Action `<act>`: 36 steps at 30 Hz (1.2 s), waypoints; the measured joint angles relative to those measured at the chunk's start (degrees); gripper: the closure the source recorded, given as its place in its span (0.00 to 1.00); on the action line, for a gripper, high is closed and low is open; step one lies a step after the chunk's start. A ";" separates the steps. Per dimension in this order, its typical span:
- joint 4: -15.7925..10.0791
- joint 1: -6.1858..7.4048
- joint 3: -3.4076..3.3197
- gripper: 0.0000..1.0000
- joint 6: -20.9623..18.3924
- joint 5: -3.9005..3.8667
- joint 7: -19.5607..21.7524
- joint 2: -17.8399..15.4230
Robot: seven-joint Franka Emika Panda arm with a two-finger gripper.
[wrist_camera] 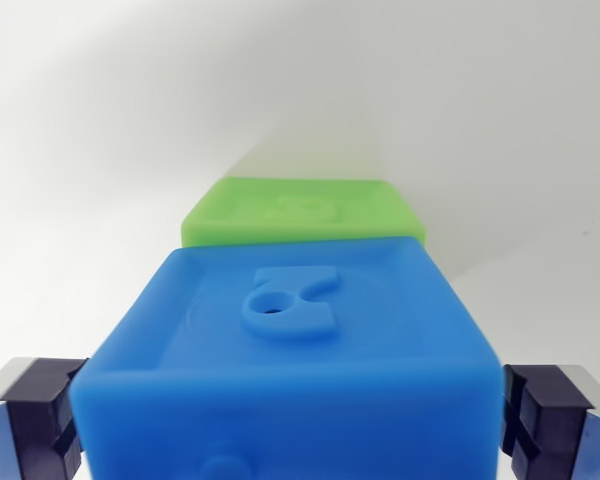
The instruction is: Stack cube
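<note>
Wrist view. Blue cube (290,370) fills the lower centre of the frame, soft-looking moulded block, top face carrying a raised figure with a small round hole in it. Front face runs off the bottom edge, a second raised mark just showing there.

Fingers: two dark pads, one at lower left (42,415), one at lower right (542,415), each pressed flat against a side of the blue cube. The gripper (292,420) is clamped on the cube, no gap visible on either side.

Green cube (302,208) sits behind the blue one, toward upper centre, only its top face and a thin strip of front edge showing. Raised relief on its top, shape unclear. Whether the two cubes touch cannot be told.

White desk (90,130) all round, soft grey shadow at upper right behind the green cube.
</note>
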 joint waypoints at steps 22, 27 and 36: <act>-0.35 0.24 -0.34 0.00 -2.22 -0.13 0.06 -2.77; -0.49 0.35 -0.54 0.00 -3.67 -0.27 0.13 -4.44; -0.52 0.67 -0.98 0.00 -6.55 -0.70 0.33 -7.41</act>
